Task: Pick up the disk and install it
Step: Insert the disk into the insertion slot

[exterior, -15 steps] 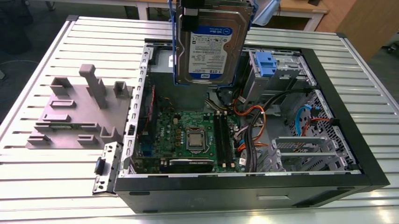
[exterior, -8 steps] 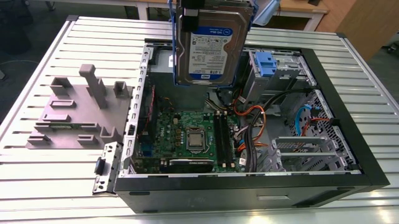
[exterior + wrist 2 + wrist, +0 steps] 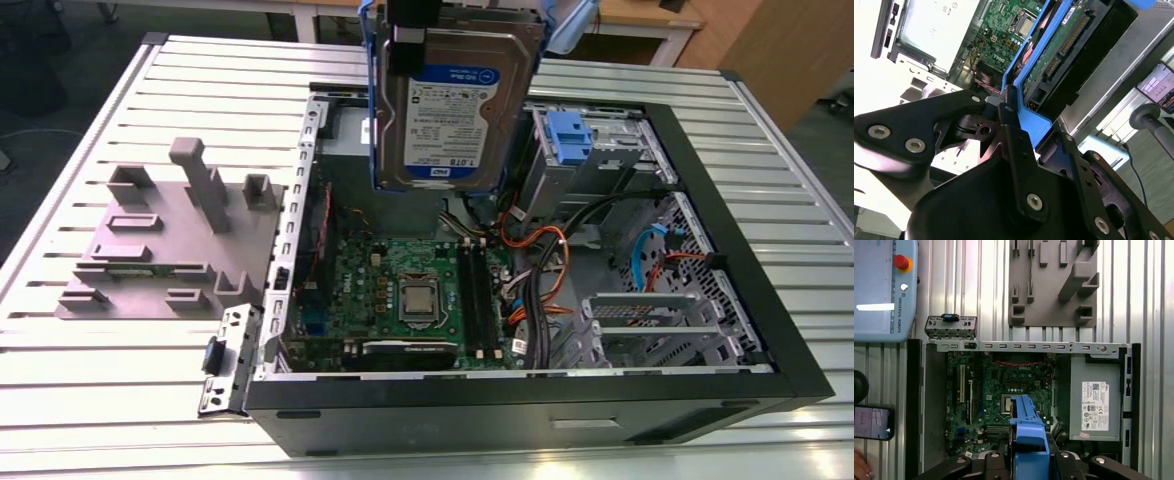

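The disk [image 3: 454, 110], a silver hard drive with a white-and-blue label and blue side rails, hangs upright above the back of the open computer case [image 3: 747, 330]. My gripper [image 3: 411, 22] is shut on its upper end in the exterior view. In the second wrist view the gripper [image 3: 1009, 97] clamps the blue rail, with the disk [image 3: 1064, 45] stretching away toward the motherboard. In the first wrist view the disk's blue rail [image 3: 1027, 427] sticks out from the gripper [image 3: 1026, 460] over the case.
Inside the case lie the motherboard [image 3: 414, 290], loose cables [image 3: 534, 260], a drive bay with a small blue clip [image 3: 567, 135] and a grey box with a white sticker [image 3: 1094, 400]. A grey fixture plate [image 3: 147, 250] sits at the exterior view's left. A teach pendant [image 3: 884, 290] lies beside the case.
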